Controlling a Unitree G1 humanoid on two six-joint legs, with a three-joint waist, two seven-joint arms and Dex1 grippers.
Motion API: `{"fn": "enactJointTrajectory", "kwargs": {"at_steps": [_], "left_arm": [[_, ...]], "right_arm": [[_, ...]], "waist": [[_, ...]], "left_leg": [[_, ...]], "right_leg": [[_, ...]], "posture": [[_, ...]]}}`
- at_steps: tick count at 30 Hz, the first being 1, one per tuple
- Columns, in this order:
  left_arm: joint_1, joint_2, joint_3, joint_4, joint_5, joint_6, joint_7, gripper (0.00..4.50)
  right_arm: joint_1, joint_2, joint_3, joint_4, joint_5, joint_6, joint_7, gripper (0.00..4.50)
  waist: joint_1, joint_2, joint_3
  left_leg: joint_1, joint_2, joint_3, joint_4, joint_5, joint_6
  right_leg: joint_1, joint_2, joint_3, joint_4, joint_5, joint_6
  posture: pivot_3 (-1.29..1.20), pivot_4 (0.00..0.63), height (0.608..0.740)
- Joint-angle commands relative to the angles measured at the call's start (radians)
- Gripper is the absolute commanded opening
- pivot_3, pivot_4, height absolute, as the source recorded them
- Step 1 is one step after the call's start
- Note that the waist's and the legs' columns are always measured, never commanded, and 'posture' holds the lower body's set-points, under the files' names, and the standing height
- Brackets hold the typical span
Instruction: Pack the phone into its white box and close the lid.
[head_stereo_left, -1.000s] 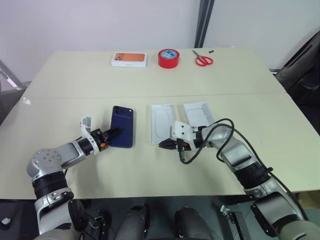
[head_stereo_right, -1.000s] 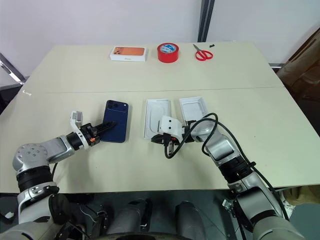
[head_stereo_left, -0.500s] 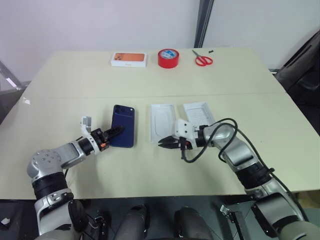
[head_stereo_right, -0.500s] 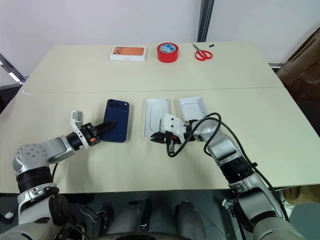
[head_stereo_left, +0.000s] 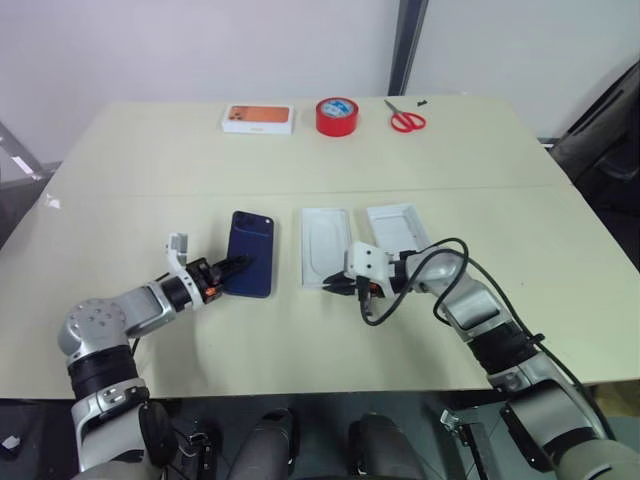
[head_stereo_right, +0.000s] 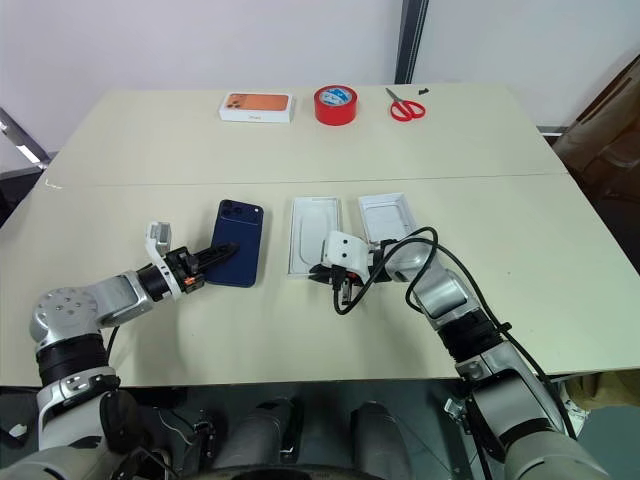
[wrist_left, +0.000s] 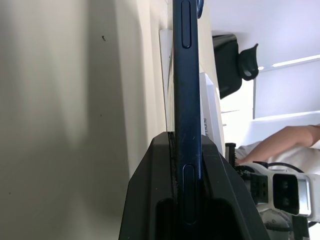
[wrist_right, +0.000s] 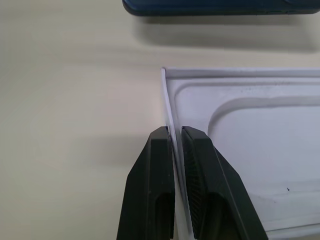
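Both my jaws are clenched: my left gripper (head_stereo_left: 238, 265) grasps the left side of the phone (head_stereo_left: 250, 266), and my right gripper (wrist_right: 175, 137) pinches the near left wall of a white tray with a rounded recess (head_stereo_left: 325, 246).

By size, the table (head_stereo_left: 300, 165) comes first, pale beige, with a seam running across it. The white tray with a rounded recess lies at the middle of the near half, and a second white tray (head_stereo_left: 398, 226) sits just beside it on its right; which one is the white box I cannot tell. The phone, dark navy, lies just left of the recessed tray, camera cluster at its far end. Along the far edge stand a white box with an orange picture (head_stereo_left: 258, 118), a red tape roll (head_stereo_left: 337, 115) and red-handled scissors (head_stereo_left: 406, 120).
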Motion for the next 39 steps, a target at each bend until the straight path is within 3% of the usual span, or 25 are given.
{"fn": "enactJointTrajectory", "kwargs": {"at_steps": [1,14,23,26,30,39], "left_arm": [[-0.008,0.001,0.007,-0.041,-0.04,-0.011,-0.003,0.0],[-0.082,0.001,0.058,-0.034,-0.114,0.005,0.064,0.0],[-0.101,-0.076,0.04,-0.124,-0.204,0.031,0.175,0.0],[-0.093,-0.104,0.019,-0.139,-0.208,0.02,0.195,0.0],[-0.079,-0.135,-0.019,-0.151,-0.193,-0.001,0.217,0.0],[-0.063,-0.167,-0.108,-0.147,-0.141,-0.077,0.248,0.0]], "right_arm": [[-0.012,-0.012,0.008,-0.005,-0.009,-0.02,0.019,0.21],[0.021,0.031,0.031,-0.146,0.0,0.07,-0.001,0.21],[0.052,0.102,0.081,-0.222,-0.048,0.21,-0.109,0.21],[0.054,0.091,0.077,-0.25,-0.02,0.228,-0.081,1.04],[0.055,0.048,0.066,-0.277,-0.014,0.209,-0.053,2.97],[0.049,-0.089,-0.05,-0.278,0.048,0.225,-0.013,2.97]], "waist": [[0.0,0.0,0.0],[0.0,-0.001,0.001],[-0.001,-0.001,0.0],[-0.001,-0.001,0.0],[0.002,-0.001,0.001],[0.004,-0.002,0.001]], "left_leg": [[0.0,0.0,0.0,0.0,0.0,0.0],[0.0,0.0,0.0,0.0,0.0,0.0],[0.0,0.0,0.0,0.001,0.0,0.0],[0.0,0.0,0.0,0.0,0.0,0.0],[0.0,0.0,0.0,0.001,0.0,0.0],[0.0,0.0,0.0,0.001,0.0,0.0]], "right_leg": [[0.0,0.0,0.0,0.0,0.0,0.0],[0.0,0.0,0.0,0.0,0.0,0.0],[0.0,0.0,0.0,0.0,0.0,0.0],[0.0,0.0,0.0,0.001,0.0,0.0],[0.0,0.0,0.0,0.0,0.0,0.0],[0.001,0.0,0.0,0.0,0.0,0.0]], "posture": [[0.0,0.15,0.734],[0.0,0.15,0.734],[0.0,0.15,0.734],[0.0,0.15,0.734],[0.0,0.15,0.734],[0.0,0.15,0.734]]}}
